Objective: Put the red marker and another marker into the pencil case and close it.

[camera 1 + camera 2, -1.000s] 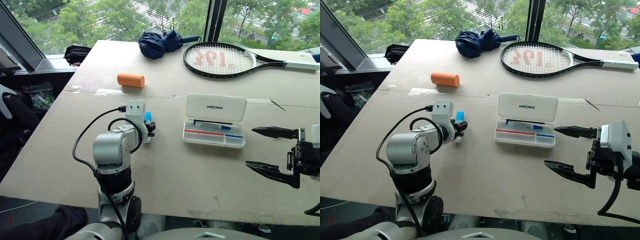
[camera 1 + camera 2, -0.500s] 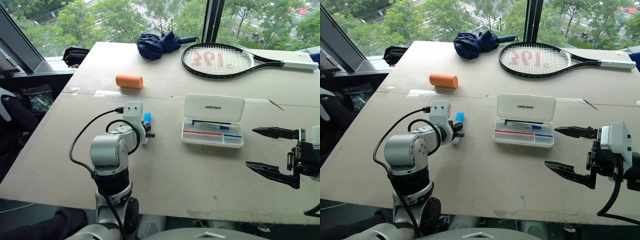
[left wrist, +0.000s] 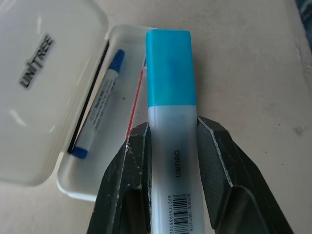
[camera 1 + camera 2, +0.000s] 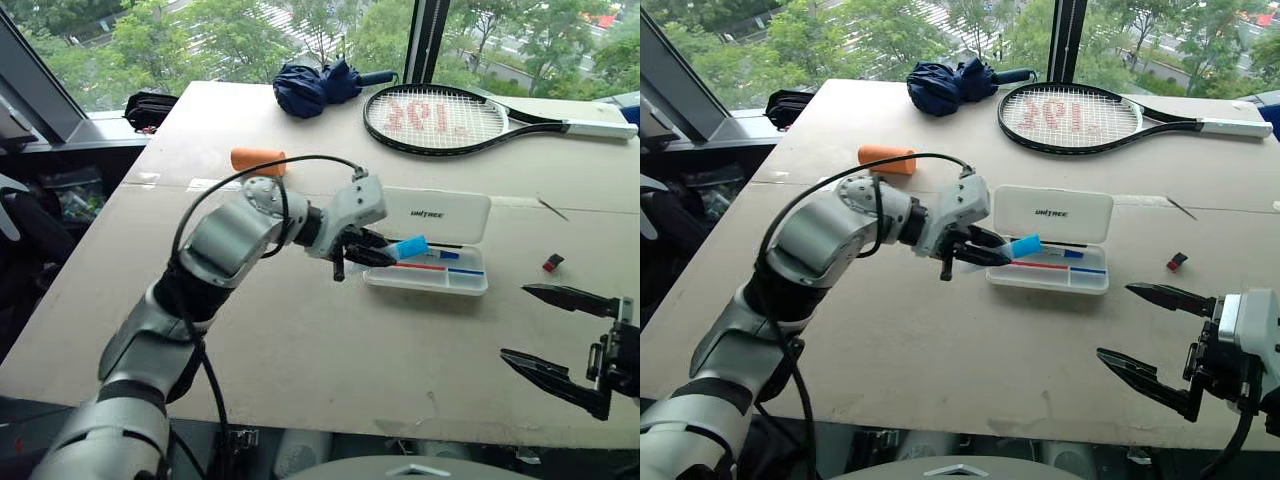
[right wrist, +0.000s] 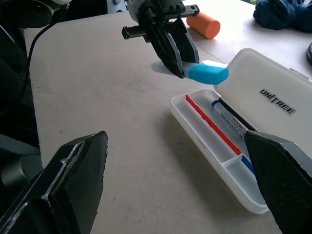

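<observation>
gripping a blue-capped marker [image 3: 171, 122] over the open pencil case [image 4: 430, 268], left gripper [image 4: 372, 251] clamped, right gripper [image 4: 553, 331] wide, empty

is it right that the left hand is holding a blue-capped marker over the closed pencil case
Not quite: the pencil case is open, its lid folded back, as the left wrist view shows. The left hand does hold the blue-capped marker over it.

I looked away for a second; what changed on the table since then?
The left gripper lifted the blue-capped marker off the table and carried it over to the open pencil case. The right gripper stayed open beside the case; the case's contents are unchanged.
</observation>
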Available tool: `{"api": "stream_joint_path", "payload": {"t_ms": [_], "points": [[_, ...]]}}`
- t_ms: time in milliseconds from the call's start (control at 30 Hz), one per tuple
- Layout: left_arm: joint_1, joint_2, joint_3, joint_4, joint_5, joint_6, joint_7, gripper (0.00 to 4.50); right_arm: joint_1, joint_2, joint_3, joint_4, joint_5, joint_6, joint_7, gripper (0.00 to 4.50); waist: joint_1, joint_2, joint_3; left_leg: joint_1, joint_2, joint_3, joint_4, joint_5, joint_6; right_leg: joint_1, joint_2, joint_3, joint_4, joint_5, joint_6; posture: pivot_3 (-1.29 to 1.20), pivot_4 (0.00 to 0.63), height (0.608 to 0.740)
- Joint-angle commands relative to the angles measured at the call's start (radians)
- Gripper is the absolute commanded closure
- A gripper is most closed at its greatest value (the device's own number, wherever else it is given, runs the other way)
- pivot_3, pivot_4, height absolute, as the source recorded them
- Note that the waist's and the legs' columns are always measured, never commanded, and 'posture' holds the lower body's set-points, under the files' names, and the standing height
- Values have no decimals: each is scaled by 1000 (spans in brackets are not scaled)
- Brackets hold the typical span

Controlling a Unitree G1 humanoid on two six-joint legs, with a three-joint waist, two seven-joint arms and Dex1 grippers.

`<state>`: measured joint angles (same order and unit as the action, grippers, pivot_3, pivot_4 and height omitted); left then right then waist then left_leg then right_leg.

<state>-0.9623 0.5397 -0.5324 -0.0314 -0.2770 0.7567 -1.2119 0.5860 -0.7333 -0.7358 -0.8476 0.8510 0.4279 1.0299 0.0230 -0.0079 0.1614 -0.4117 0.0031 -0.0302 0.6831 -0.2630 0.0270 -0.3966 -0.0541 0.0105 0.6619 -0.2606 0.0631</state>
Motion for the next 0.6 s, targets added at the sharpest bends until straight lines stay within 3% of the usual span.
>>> {"api": "stream_joint_path", "payload": {"t_ms": [33, 200, 600], "points": [[-81, -68, -75, 206, 104, -209, -78, 3759, 50, 25, -64, -53, 1, -31, -14, 0, -7, 0, 0, 0, 0, 0, 0, 0, 0, 0, 0, 0, 0, 0, 0, 0, 150, 732], [-147, -163, -106, 379, 178, -277, -114, 3759, 116, 64, -88, -101, 1, -47, -48, 0, -14, 0, 1, 0, 1, 0, 0, -1, 1, -1, 2, 1, 1, 0, 0, 0, 150, 732], [-149, -194, -97, 389, 241, -209, -173, 3759, 138, 65, -73, -119, -6, -64, -91, 0, -10, 0, 1, -1, 2, 0, 0, -1, 2, -2, 2, 0, 1, 0, 0, 0, 150, 732]]}}
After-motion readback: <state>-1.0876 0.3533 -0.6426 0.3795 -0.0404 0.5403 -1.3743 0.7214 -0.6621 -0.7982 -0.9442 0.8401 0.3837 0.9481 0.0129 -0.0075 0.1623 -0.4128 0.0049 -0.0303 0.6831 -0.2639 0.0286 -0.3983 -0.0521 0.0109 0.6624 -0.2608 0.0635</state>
